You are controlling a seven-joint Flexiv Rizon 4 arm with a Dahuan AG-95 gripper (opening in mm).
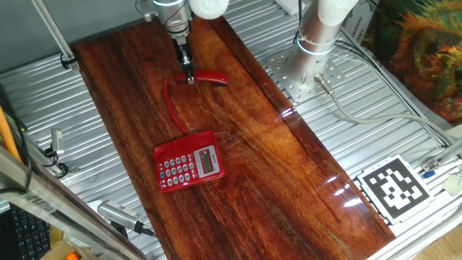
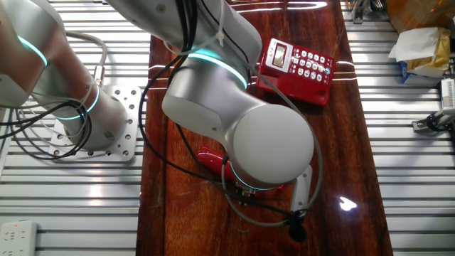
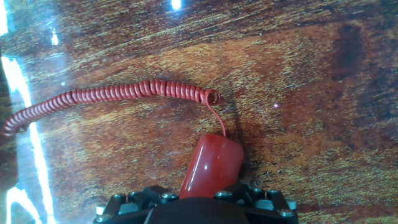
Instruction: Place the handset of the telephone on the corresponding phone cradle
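Observation:
The red handset (image 1: 211, 78) lies at the far end of the dark wooden board (image 1: 274, 159), and my gripper (image 1: 190, 78) stands straight over its left end with the fingers open. In the hand view the handset (image 3: 211, 165) runs up between the jaws of the gripper (image 3: 200, 198), and its coiled red cord (image 3: 124, 94) trails left. The cord (image 1: 172, 108) curves down towards the phone cradle (image 1: 189, 162), a squarish red base with grey keys and a small display. In the other fixed view the arm hides the gripper; the handset's end (image 2: 212, 158) and the cradle (image 2: 297, 61) show.
The arm's base (image 1: 317, 29) stands on a metal plate right of the board. A black-and-white marker tag (image 1: 393, 188) lies at the front right. Grey tools (image 1: 119, 214) lie at the front left. Crumpled paper (image 2: 423, 50) sits beyond the board.

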